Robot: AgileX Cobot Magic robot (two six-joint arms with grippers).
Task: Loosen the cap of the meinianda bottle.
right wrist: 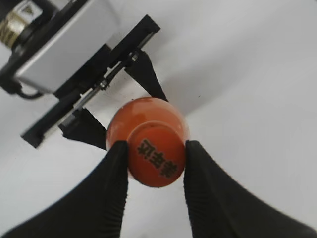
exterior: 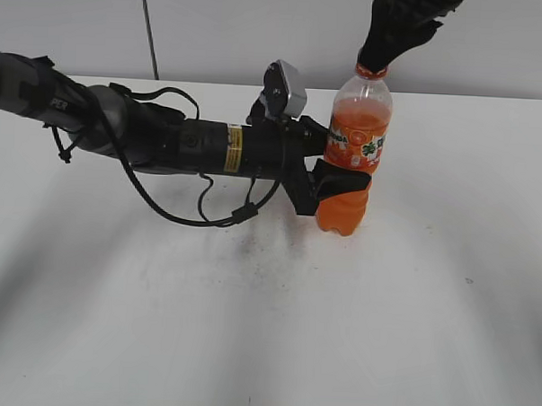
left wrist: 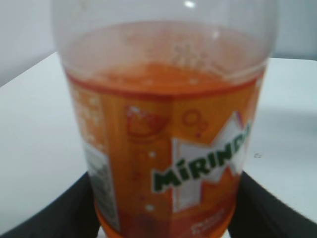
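The meinianda bottle (exterior: 354, 153) stands upright at about 2 o'clock on the table (exterior: 247, 328), its long axis vertical, and the left gripper (exterior: 339, 183) is closed around its waist. The right gripper (right wrist: 156, 153) comes from 12 o'clock straight above, its fingers (right wrist: 111, 188) pressing the cap (right wrist: 157, 157) from both sides, so a twist should go around this vertical axis.

One bottle (exterior: 354, 144) – one cap (right wrist: 156, 154) – two arms (exterior: 166, 137)

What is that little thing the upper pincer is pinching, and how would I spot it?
On the white table stands an orange soda bottle, gripped at its waist by the left pincer. At its very top sits the cap, between the right pincer fingers: small, round, orange, with dark print on top.
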